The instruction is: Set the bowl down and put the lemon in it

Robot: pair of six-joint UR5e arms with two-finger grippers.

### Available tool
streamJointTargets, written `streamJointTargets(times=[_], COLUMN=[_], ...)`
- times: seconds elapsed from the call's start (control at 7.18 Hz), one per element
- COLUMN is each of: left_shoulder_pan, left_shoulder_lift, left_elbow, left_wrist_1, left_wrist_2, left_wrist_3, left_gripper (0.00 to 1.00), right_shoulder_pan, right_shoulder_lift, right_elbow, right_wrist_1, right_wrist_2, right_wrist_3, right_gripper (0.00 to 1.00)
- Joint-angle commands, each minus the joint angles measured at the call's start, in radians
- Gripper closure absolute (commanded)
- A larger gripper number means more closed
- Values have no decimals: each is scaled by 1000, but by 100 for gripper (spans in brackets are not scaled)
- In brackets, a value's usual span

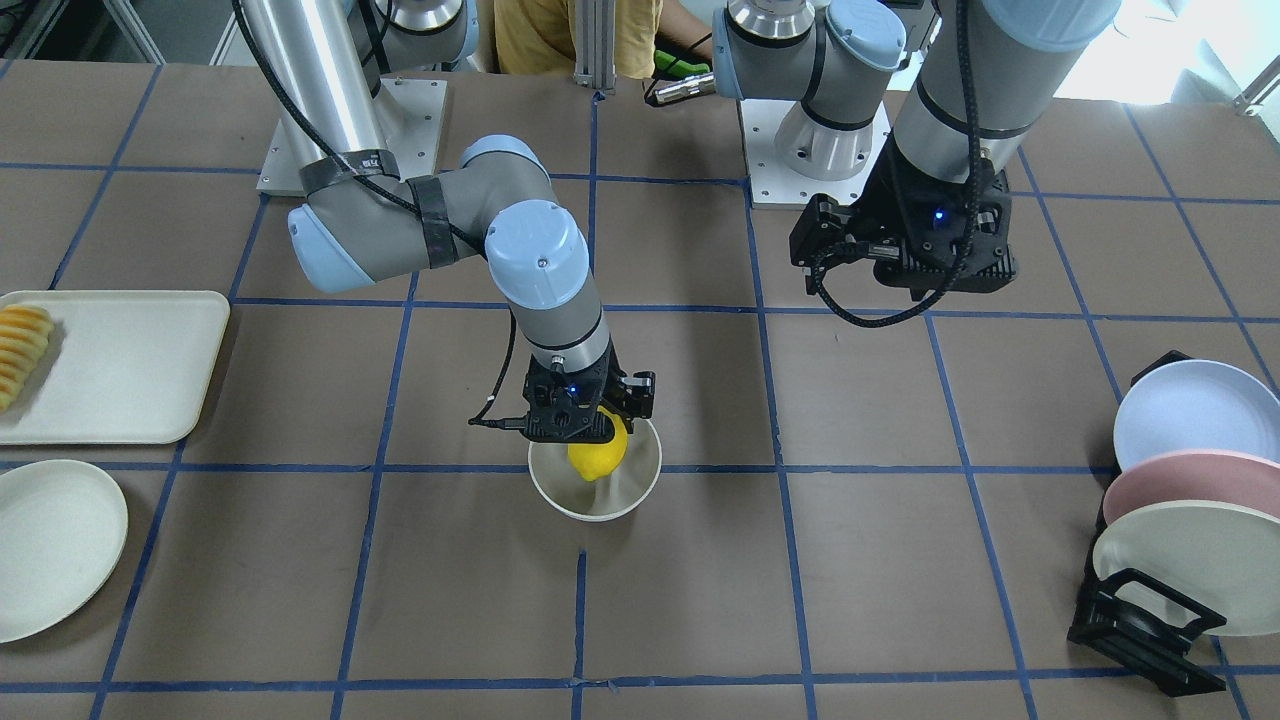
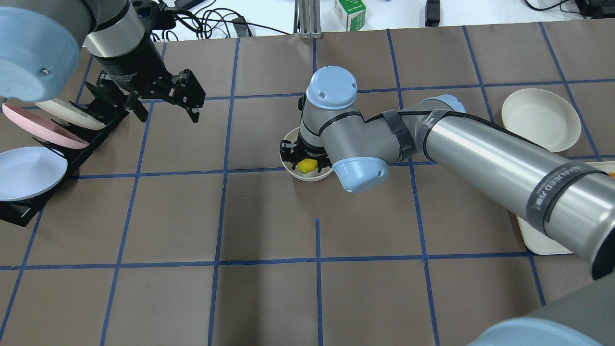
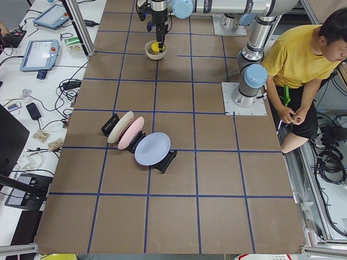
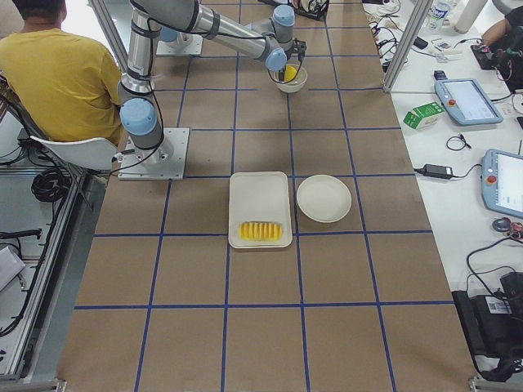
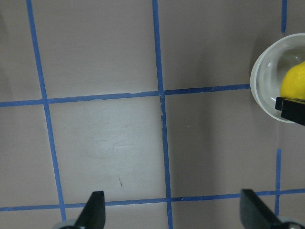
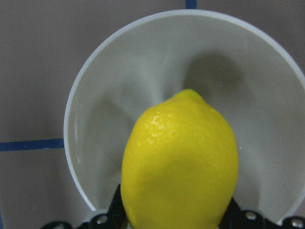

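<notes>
The cream bowl point(image 1: 596, 508) stands upright on the table near the middle. My right gripper point(image 1: 592, 432) reaches down from above and is shut on the yellow lemon point(image 1: 598, 456), which hangs inside the bowl's rim. The right wrist view shows the lemon point(image 6: 181, 162) between the fingers, over the bowl's inside point(image 6: 143, 71). From overhead, the lemon point(image 2: 306, 166) and bowl point(image 2: 307, 176) are mostly hidden by the arm. My left gripper point(image 2: 166, 103) is open and empty, raised above the table well away from the bowl. Its wrist view catches the bowl point(image 5: 267, 81) at the right edge.
A cream tray point(image 1: 120, 365) with a row of orange-yellow slices point(image 1: 22, 350) and a flat cream plate point(image 1: 55, 545) lie on my right side. A black rack with three plates point(image 1: 1180, 520) stands on my left side. A person sits behind my base.
</notes>
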Motion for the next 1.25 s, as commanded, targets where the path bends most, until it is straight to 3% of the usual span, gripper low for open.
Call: streamJointTargets(times=[0.0, 0.28, 0.56, 0.97, 1.11], left_shoulder_pan=[1, 4, 14, 14, 14], left_shoulder_lift=[-4, 2, 14, 8, 5], left_elbow=[-3, -3, -6, -2, 3], left_wrist_1=[7, 18, 68, 73, 73], left_wrist_2=[-22, -19, -8, -11, -7], left_wrist_3=[-3, -10, -15, -55, -46], left_gripper=[0, 0, 0, 0, 0], right_shoulder_pan=[1, 1, 1, -24, -50], right_shoulder_lift=[17, 25, 20, -82, -124], right_elbow=[4, 4, 4, 0, -6], right_wrist_1=[-6, -41, -46, 0, 79], right_wrist_2=[-10, -10, -13, -79, -80], right_wrist_3=[-1, 1, 2, 2, -1], right_gripper=[33, 20, 0, 0, 0])
